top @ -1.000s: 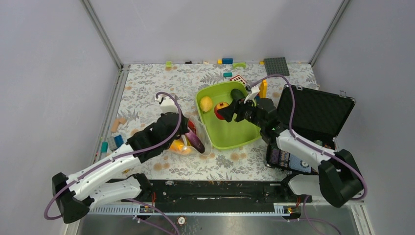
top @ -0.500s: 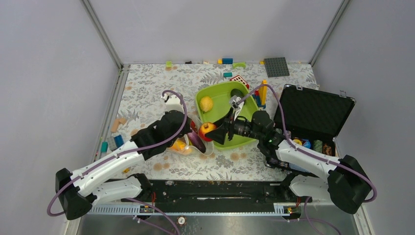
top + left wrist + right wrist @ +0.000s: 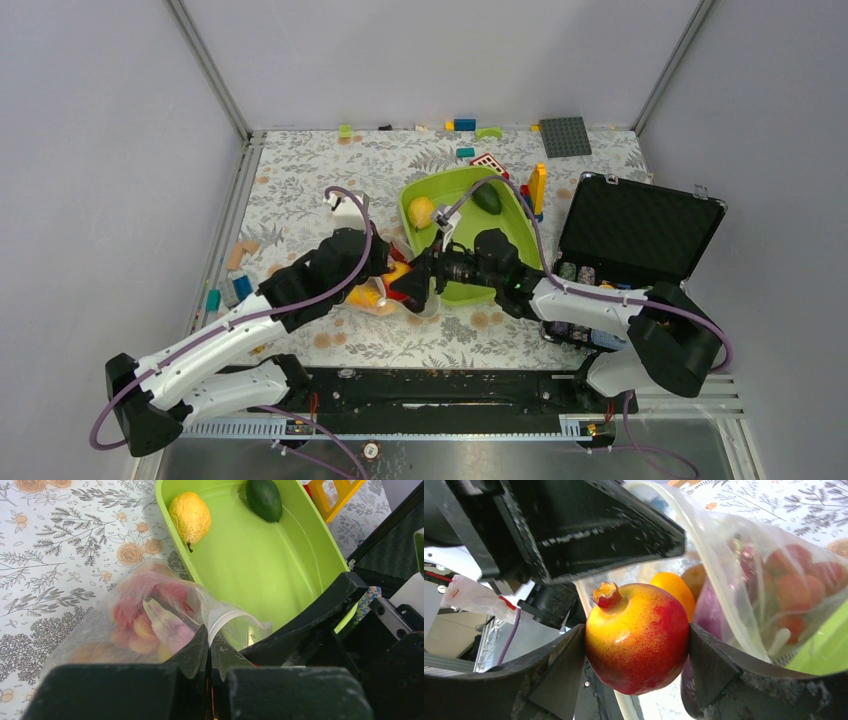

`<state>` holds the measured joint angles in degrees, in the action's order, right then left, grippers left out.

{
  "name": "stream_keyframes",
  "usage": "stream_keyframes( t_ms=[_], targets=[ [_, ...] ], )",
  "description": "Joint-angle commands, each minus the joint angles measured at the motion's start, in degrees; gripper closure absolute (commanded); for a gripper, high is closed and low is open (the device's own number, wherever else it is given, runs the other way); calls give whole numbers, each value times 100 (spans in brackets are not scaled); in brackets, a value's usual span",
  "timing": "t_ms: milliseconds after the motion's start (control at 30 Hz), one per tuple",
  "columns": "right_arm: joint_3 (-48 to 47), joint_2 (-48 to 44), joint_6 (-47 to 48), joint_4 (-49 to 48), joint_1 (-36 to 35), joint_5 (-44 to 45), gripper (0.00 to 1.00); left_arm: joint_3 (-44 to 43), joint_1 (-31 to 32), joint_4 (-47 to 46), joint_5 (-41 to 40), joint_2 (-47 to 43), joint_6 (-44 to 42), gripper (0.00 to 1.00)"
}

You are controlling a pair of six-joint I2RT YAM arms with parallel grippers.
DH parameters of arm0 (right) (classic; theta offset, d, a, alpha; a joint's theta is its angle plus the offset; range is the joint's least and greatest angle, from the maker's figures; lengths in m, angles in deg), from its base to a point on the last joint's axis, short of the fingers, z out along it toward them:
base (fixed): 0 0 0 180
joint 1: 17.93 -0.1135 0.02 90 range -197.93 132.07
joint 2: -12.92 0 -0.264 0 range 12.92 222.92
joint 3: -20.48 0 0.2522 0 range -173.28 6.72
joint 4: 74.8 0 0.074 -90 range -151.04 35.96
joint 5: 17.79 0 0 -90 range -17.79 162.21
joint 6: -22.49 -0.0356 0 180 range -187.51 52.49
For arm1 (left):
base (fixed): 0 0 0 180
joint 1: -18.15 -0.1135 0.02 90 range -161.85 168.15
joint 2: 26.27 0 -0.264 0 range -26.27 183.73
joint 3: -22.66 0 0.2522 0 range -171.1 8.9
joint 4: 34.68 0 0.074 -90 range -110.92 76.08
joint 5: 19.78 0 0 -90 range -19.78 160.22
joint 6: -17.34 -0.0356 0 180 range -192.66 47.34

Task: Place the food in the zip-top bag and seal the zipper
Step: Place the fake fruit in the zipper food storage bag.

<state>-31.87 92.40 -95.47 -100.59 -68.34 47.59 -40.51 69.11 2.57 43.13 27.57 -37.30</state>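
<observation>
Pomegranate (image 3: pixel 636 637) in wide right gripper (image 3: pixel 638 652), left gripper (image 3: pixel 209 647) apparently pinching bag (image 3: pixel 100 630)

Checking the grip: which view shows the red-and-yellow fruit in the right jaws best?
Right wrist: the red-and-yellow fruit sits large and centred, clamped between the jaws. Top external shows only a small red-orange patch; left wrist does not show it.

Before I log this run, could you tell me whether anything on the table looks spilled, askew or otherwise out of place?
Nothing looks spilled or damaged. The only clutter is loose building blocks strewn along the far and left edges of the table, and the black case lying open on the right.
</observation>
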Motion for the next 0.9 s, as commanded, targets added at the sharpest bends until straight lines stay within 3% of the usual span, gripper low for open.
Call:
stream_keyframes(
  t_ms=[0,200,433,600,867],
  targets=[
    [-556,182,24,-180,-280,267,68,27,-2,-380,223,-142,-53,100],
    [-873,452,225,272,-525,901,67,70,-3,-447,388,-172,-12,100],
    [-1099,928,413,471,-835,2318,62,76,-6,-533,605,-170,42,100],
    [-1278,1126,567,775,-907,2433,57,98,-6,-564,633,-181,64,100],
    [-1449,1134,606,1116,-935,2479,22,116,-1,-552,552,-231,68,100]
  ],
)
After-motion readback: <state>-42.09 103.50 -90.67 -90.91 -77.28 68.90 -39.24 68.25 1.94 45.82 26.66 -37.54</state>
